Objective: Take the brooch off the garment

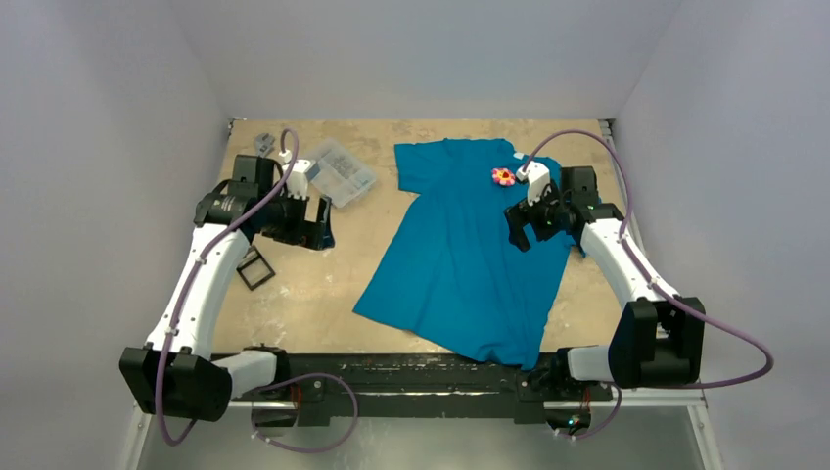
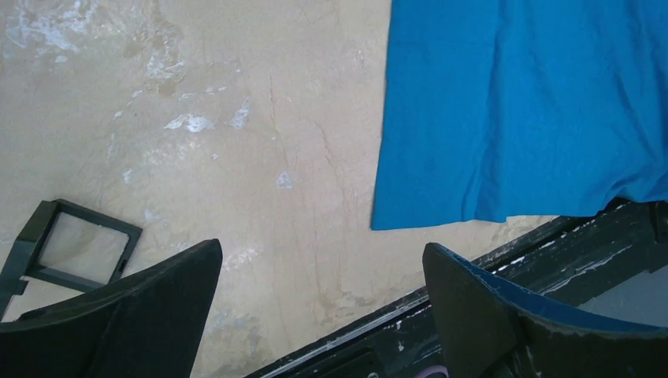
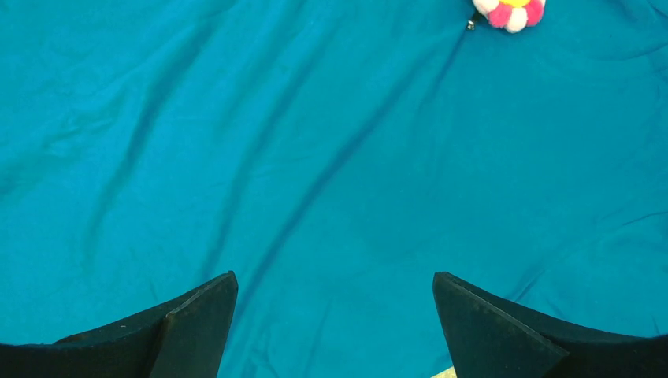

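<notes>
The teal-blue garment (image 1: 470, 264) lies flat on the table, right of centre. The brooch (image 1: 503, 176), a pink-red flower with a yellow centre, sits on its upper part near the collar. My right gripper (image 1: 521, 223) is open and empty above the cloth, just below and right of the brooch. In the right wrist view the brooch (image 3: 510, 11) is at the top edge, far ahead of the open right gripper (image 3: 335, 283), with the garment (image 3: 315, 142) filling the view. My left gripper (image 1: 318, 230) is open and empty over bare table, left of the garment (image 2: 520, 102).
A clear plastic packet (image 1: 338, 171) and a small grey object (image 1: 264, 144) lie at the back left. A black square frame (image 1: 255, 268) lies by the left arm and shows in the left wrist view (image 2: 71, 244). The black front rail (image 1: 421, 372) borders the table.
</notes>
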